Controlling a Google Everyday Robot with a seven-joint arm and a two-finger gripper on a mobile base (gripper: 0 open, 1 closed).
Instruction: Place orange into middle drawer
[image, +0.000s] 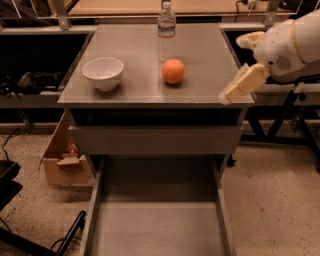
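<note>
Camera view: gripper (237, 89) by right edge of cabinet top (200, 47), orange (173, 71) apart.

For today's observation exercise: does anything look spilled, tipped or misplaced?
Nothing stands out. The round orange fruit rests on the grey cabinet top, the white bowl and clear bottle stand upright, the grey metal drawer is pulled out straight, and the gripper hovers at the top's right edge.

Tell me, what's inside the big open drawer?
Nothing that shows: the middle drawer has a bare grey floor. Its back end is hidden under the cabinet. The orange sits on top, and the gripper hovers at the right edge.
</note>
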